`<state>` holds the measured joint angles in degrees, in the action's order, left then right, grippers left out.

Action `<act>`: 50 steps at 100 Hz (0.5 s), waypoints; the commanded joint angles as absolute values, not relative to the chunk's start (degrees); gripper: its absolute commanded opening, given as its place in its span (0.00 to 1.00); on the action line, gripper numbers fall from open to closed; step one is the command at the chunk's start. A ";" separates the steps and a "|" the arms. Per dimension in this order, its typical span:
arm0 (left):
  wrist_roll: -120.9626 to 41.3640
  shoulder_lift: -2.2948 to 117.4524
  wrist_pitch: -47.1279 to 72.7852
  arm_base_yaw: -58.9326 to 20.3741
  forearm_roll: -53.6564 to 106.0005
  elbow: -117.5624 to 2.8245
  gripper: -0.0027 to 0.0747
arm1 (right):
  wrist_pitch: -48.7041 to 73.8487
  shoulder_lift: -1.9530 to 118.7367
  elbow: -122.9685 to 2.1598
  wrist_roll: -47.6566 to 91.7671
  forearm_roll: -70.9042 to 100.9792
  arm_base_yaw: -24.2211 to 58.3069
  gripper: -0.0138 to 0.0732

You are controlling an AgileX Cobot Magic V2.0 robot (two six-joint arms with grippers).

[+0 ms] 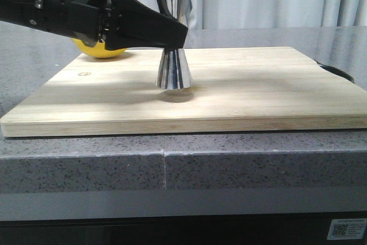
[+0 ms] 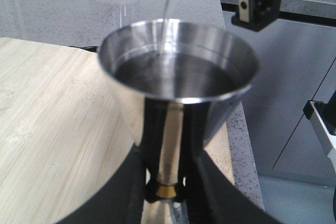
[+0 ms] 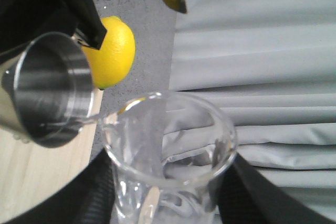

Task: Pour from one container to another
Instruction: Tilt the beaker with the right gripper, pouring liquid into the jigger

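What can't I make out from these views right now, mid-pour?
- Beaker: out of the front view above the top edge; cropped and blurred in the left wrist view.
- Jigger: the left gripper covers its waist in the front view, and its upper cup blends into the curtain.
- Lemon: mostly behind the left arm in front.
- Jigger fill level: reflections blur it in the left wrist view.

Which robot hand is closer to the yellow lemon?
Left. The left gripper, clamped on the steel jigger, has the lemon right behind its arm. The right gripper holds the glass beaker tipped above the jigger, farther from the lemon.
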<state>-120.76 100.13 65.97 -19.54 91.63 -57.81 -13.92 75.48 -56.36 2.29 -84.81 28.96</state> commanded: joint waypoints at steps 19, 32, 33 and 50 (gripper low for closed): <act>-120.13 97.62 69.70 -19.97 95.44 -59.43 0.01 | -14.54 73.46 -59.49 2.51 -84.09 28.87 0.38; -120.13 97.62 69.70 -19.97 95.44 -59.43 0.01 | -14.54 73.46 -59.49 2.51 -84.13 28.87 0.38; -120.13 97.62 69.70 -19.97 95.44 -59.43 0.01 | -14.54 73.46 -59.49 2.51 -84.13 28.87 0.38; -120.13 97.62 69.70 -19.97 95.44 -59.43 0.01 | -14.54 73.46 -59.49 2.51 -84.63 28.87 0.38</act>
<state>-120.72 100.13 65.97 -19.54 91.63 -57.81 -14.00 75.48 -57.43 2.29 -85.10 28.96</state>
